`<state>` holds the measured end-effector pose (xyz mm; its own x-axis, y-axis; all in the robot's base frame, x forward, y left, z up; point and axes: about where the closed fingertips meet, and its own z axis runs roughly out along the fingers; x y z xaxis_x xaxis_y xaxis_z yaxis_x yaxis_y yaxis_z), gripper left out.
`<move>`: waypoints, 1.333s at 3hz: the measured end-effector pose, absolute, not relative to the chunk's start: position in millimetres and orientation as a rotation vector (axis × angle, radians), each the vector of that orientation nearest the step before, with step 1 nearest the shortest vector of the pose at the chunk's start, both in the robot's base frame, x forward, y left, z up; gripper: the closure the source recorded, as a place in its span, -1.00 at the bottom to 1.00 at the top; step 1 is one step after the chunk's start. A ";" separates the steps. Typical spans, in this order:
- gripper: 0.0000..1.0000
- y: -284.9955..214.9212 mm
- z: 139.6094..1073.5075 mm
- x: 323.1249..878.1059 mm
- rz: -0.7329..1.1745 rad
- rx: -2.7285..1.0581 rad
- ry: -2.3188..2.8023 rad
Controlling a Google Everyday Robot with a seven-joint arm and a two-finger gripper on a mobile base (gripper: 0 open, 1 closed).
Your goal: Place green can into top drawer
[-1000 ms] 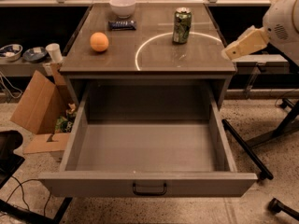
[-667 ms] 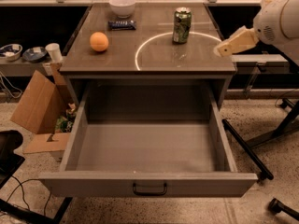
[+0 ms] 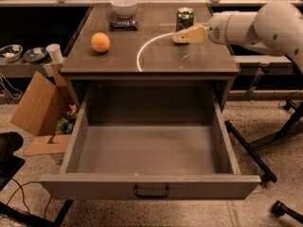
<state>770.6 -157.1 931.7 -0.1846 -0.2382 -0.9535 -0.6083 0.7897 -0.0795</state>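
- Hand (image 3: 180,36): cream-coloured, on your right side of the desk, reaching leftward from the white arm (image 3: 255,25). It sits low over the desk top, directly in front of the green can's lower part. You cannot tell from this view whether it is released or clenched, nor whether it touches the can.
- Green can (image 3: 184,16): upright on the desk, towards the back right, silver top showing. It is on the desk top, not in the drawer.
- Top drawer (image 3: 142,186): pulled fully out towards you below the desk top, its plain grey floor and walls in view. A small black handle (image 3: 151,191) sits centred on the front panel.
- Desk (image 3: 203,63): brown top, with a thin white arc (image 3: 141,53) marked left of the can.
- Orange (image 3: 100,42): on the desk, left side, well apart from the can.
- White bowl (image 3: 124,6): at the back of the desk, with a dark packet (image 3: 124,25) just in front of it.
- Cardboard box (image 3: 38,103): open, on the floor left of the desk.
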 end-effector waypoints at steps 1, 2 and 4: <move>-1.00 -126.9 919.5 797.6 0.489 -0.594 1.749; -1.00 -109.3 905.4 819.2 0.537 -0.527 1.748; -1.00 -142.8 884.5 872.6 0.382 -0.426 1.769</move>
